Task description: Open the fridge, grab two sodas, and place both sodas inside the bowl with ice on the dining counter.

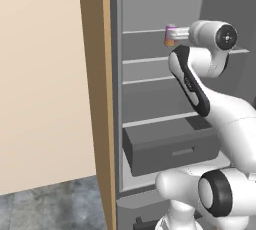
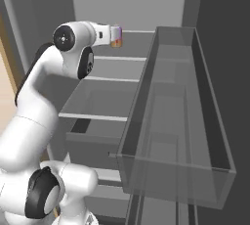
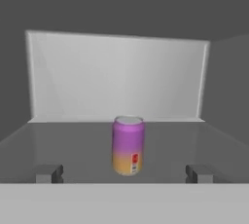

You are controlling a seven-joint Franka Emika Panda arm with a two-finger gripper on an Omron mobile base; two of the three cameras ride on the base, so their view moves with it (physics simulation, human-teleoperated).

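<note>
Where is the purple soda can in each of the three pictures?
Left base view: the can is near the top, right of middle, on a fridge shelf, half hidden by the arm's end.
Right base view: the can is upper left of middle, at the arm's tip.
Hand view: the can stands upright at the middle, between the open gripper tips.
Shared landmark: the grey shelf under it.

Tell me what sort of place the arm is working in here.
Most likely a kitchen, at an open fridge: grey shelves, a lower drawer and a door bin show. A purple-and-orange soda can stands upright on a shelf ahead of the open pincer.
</note>
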